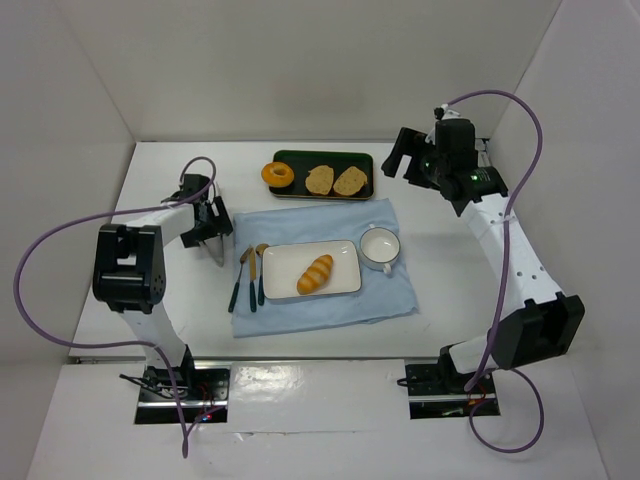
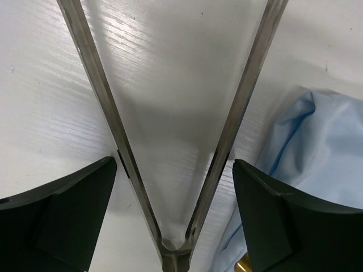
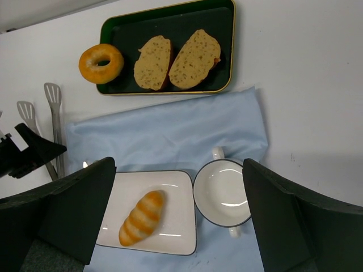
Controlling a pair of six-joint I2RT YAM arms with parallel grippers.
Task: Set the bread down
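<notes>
The bread (image 1: 315, 273), a golden ridged roll, lies on the white rectangular plate (image 1: 345, 250) on the blue cloth; it also shows in the right wrist view (image 3: 142, 217) on the plate (image 3: 176, 187). My left gripper (image 1: 208, 228) is low over the table left of the cloth, open, with metal tongs (image 2: 108, 113) lying spread between its jaws (image 2: 174, 170). My right gripper (image 1: 405, 160) is raised at the back right, open and empty (image 3: 178, 164), looking down on the plate and cup.
A dark green tray (image 1: 360, 158) at the back holds an orange ring doughnut (image 1: 278, 175) and two flat bread slices (image 1: 335, 180). A white two-handled cup (image 1: 380, 246) stands right of the plate. Cutlery (image 1: 248, 278) lies left of the plate on the blue cloth (image 1: 320, 225).
</notes>
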